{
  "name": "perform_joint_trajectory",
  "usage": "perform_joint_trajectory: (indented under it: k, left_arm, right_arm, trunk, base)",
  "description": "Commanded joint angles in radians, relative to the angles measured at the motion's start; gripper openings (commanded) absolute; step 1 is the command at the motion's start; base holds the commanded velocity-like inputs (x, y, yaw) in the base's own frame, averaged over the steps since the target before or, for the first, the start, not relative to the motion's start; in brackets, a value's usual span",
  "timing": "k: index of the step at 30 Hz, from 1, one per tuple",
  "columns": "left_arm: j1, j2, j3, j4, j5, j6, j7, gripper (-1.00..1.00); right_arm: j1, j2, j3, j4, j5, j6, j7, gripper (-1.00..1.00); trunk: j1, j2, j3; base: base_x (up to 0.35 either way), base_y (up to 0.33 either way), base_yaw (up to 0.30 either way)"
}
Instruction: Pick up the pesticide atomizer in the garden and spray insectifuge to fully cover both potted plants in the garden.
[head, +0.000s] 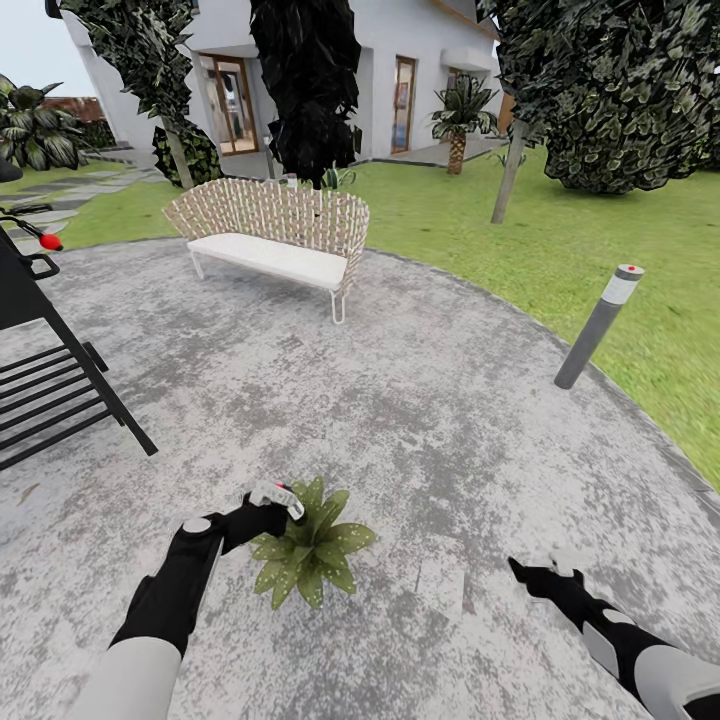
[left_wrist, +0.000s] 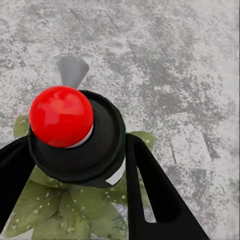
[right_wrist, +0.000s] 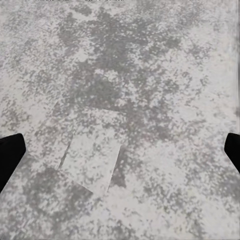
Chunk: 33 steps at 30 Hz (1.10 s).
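I have the atomizer (left_wrist: 75, 135) clamped in my left gripper (head: 262, 508), its red-dotted head toward the wrist camera and the 2 black fingers (left_wrist: 150, 195) pressed to its sides. From the head camera it sits at about 7 o'clock, just at the far-left edge of the plant (head: 310, 545), and the leaves already show pale specks. My right gripper (head: 532, 573) hangs at 5 o'clock over bare paving (right_wrist: 120, 100) with its fingers spread and nothing between them.

To spray well, I judge the nozzle should point down across the rosette's centre, not its rim (the bottle now hangs over the far-left leaves). I would sweep slowly toward 5 o'clock so the near leaves get covered too, keeping the bottle clear of the foliage. The grip looks firm; I would not loosen it.

Further out: a dark rack (head: 50, 380) at 10 o'clock, a bollard lamp (head: 598, 328) at 2 o'clock, a wicker bench (head: 270, 235) at 11 o'clock. I count 1 potted plant here.
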Motion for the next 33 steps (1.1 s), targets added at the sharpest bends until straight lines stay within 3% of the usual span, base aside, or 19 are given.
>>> perform_joint_trajectory:
  k: [1,6,7,11,12,15,25,33]
  left_arm:
    - [-0.001,-0.008,0.005,0.002,-0.005,0.006,-0.007,-1.0]
    - [-0.001,-0.019,0.006,0.01,-0.006,0.007,-0.007,-1.0]
    - [-0.001,-0.017,0.044,0.01,-0.009,0.008,-0.005,-1.0]
    - [-0.001,0.005,0.119,0.012,-0.009,0.029,-0.006,-1.0]
    - [-0.001,0.011,0.155,0.025,-0.009,0.03,-0.006,-1.0]
    - [-0.001,0.019,0.212,0.094,-0.01,0.028,-0.006,-1.0]
    - [-0.001,0.023,0.227,0.144,-0.014,0.025,-0.011,-1.0]
    - [-0.001,0.023,0.225,0.139,-0.034,0.024,-0.01,-1.0]
  right_arm:
    - [-0.001,0.0,0.007,0.002,-0.014,-0.003,0.006,1.0]
    - [-0.001,0.0,0.007,0.001,-0.02,-0.003,0.005,1.0]
    - [-0.001,0.0,0.007,0.001,-0.022,0.002,0.008,1.0]
    - [-0.001,0.0,0.007,0.001,-0.022,0.01,0.008,1.0]
    - [-0.001,0.0,0.006,0.001,-0.022,0.011,0.007,1.0]
    - [-0.001,0.0,0.007,0.001,-0.022,0.011,0.007,1.0]
    - [-0.001,0.0,0.007,0.001,-0.022,0.01,0.002,1.0]
    - [-0.001,0.001,0.007,0.001,-0.026,0.01,0.005,1.0]
  trunk:
    - [0.0,0.0,-0.001]
    - [0.0,0.0,-0.001]
    - [0.0,0.0,-0.001]
    - [0.0,0.0,-0.001]
    - [0.0,0.0,-0.001]
    - [0.0,0.0,-0.001]
    - [0.0,0.0,-0.001]
    - [0.0,0.0,-0.001]
  base:
    - [0.0,0.0,0.0]
    - [0.0,0.0,0.0]
    - [0.0,0.0,0.0]
    - [0.0,0.0,0.0]
    - [0.0,0.0,0.0]
    - [0.0,0.0,0.006]
    - [0.0,0.0,0.224]
    - [0.0,0.0,0.008]
